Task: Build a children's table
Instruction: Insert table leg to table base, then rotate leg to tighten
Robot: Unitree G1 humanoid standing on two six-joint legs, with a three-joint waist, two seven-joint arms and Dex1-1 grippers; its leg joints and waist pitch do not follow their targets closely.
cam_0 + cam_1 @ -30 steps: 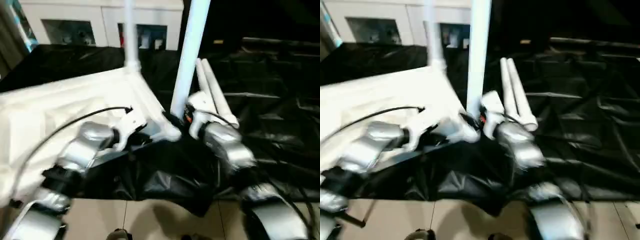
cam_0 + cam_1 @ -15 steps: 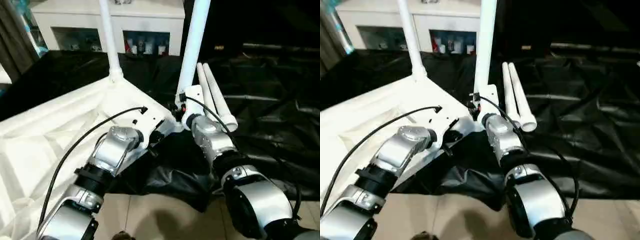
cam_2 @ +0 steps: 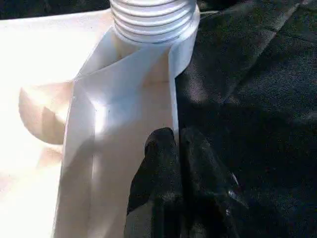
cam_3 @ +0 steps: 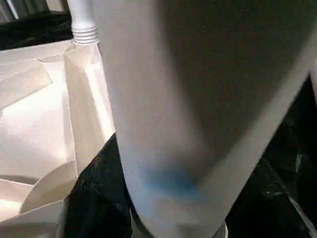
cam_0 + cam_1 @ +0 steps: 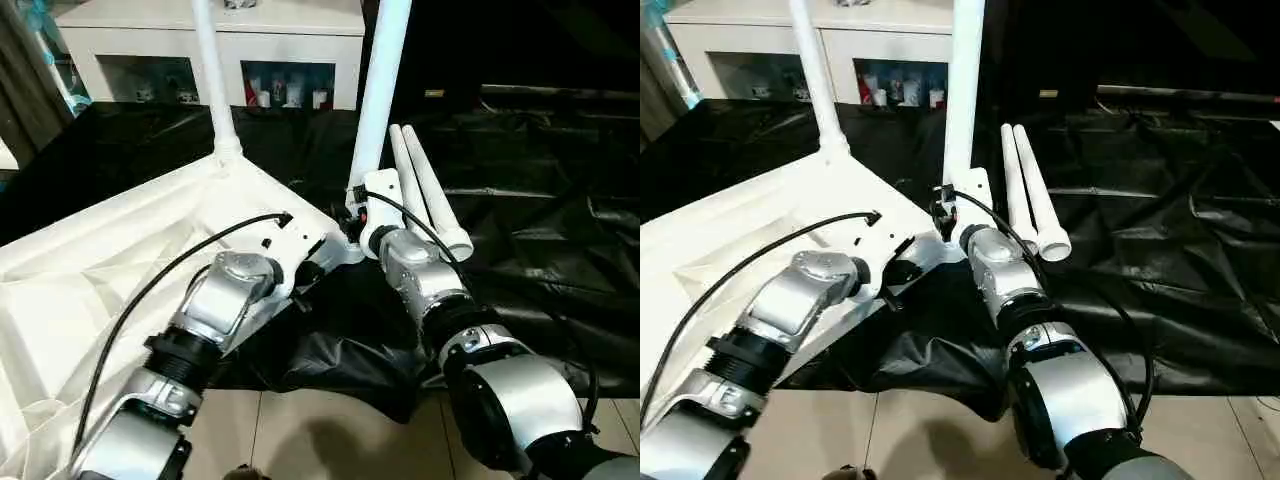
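Left eye view: we see the top [image 5: 90, 270] lying upside down on the black cloth [image 5: 540, 190], with one leg [image 5: 212, 80] standing upright in its far corner. A second leg [image 5: 382, 95] stands upright at the near corner, and the right gripper [image 5: 358, 212] is at its base; the right wrist view puts that leg right in front of the gripper, but we cannot tell whether the half-apart fingers are pressing on it. Two more legs [image 5: 430, 195] lie side by side on the cloth just beside the right forearm. In the left wrist view, the left gripper [image 3: 179, 148] has its fingers [image 3: 161, 163] together, lying against the top's rim just short of the threaded end [image 3: 153, 20] of a leg in a corner socket. A white cabinet [image 5: 290, 45] stands behind the table.
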